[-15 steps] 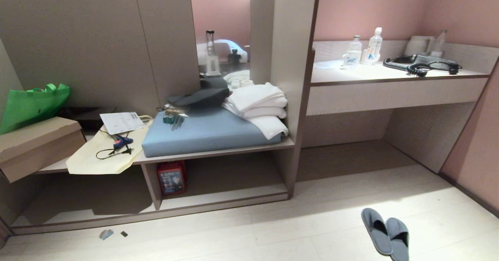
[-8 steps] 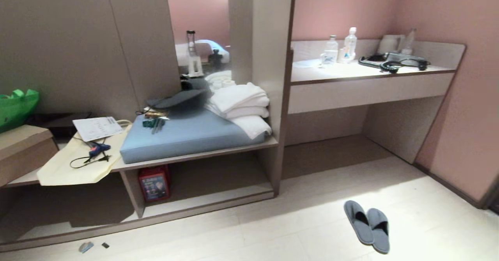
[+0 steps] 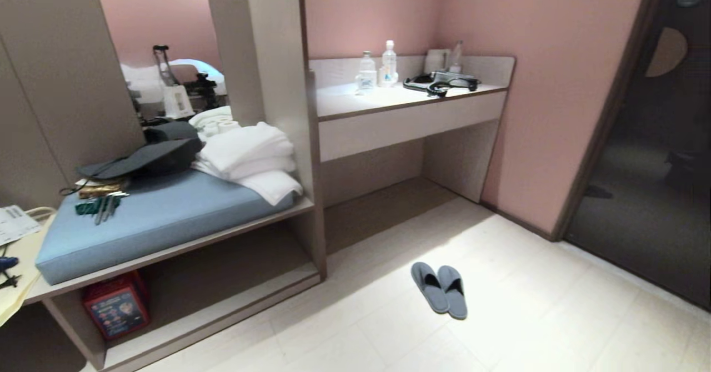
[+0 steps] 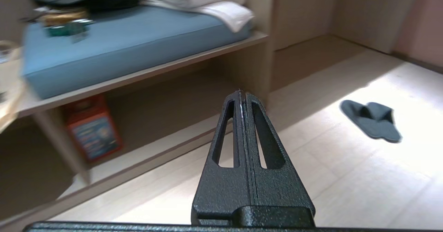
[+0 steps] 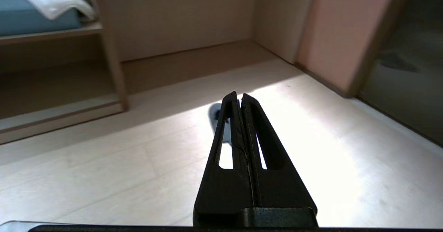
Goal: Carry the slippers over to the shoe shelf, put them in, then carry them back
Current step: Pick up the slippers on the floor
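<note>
Since a second ago the whole scene slides leftward across the head view, which reads as the robot turning right, not as anything on the floor moving; a dark doorway [image 3: 650, 155] now shows on the right, and the green bag and cardboard box have dropped out of view. Both slippers [image 3: 440, 287] lie side by side, touching, on the pale floor [image 3: 527, 316] in a bright patch, well apart from the shoe shelf [image 3: 183, 250] and below the pale counter [image 3: 411, 119]. Nothing of the task looks started: they are not yet picked up.

They look soft, light and floppy, thin-soled, so I judge they would fold or sag if pinched at one end. A good hold would be across the upper near the opening, or both pinched together where they touch, since the flat sole gives little to grab from above.

Neither arm shows in the head view. In its own wrist view the left gripper [image 4: 241, 95] is clenched with fingers pressed together, empty, pointing low toward the shelf's right compartment, with the slippers off to one side. The right gripper [image 5: 237, 96] is likewise pressed closed and empty, aimed along the floor, a slipper partly hidden behind its fingers
</note>
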`<state>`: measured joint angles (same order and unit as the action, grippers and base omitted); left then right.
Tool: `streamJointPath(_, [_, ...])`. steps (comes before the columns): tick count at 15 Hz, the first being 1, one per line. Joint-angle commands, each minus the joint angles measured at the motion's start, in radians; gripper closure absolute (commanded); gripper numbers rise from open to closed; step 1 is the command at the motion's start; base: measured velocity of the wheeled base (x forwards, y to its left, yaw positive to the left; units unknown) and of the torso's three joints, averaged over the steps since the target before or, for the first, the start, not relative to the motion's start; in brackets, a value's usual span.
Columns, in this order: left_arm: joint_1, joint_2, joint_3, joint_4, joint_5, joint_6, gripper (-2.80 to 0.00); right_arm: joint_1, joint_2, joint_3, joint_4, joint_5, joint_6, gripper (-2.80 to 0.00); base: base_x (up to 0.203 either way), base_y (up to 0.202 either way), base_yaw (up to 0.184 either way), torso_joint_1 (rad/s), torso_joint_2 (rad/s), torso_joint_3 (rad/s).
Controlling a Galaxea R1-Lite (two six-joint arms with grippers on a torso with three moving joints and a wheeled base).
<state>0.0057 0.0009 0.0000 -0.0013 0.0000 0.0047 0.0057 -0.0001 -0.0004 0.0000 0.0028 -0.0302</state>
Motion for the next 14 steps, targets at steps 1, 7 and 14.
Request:
streamJointPath(1, [0.0,0.001,0.0,0.0,0.0,0.0,0.0,0.0,0.0,0.0,0.0,0.0,0.0,0.0,0.003,0.01,-0.176,0.006,0.0,0.002])
streamJointPath(7, [0.0,0.001,0.0,0.0,0.0,0.0,0.0,0.0,0.0,0.0,0.0,0.0,-0.002,0.0,0.002,0.009,-0.178,0.001,0.0,0.002])
streamJointPath(14, [0.0,0.001,0.0,0.0,0.0,0.0,0.0,0.0,0.0,0.0,0.0,0.0,-0.002,0.0,0.001,0.005,-0.078,0.002,0.0,0.002])
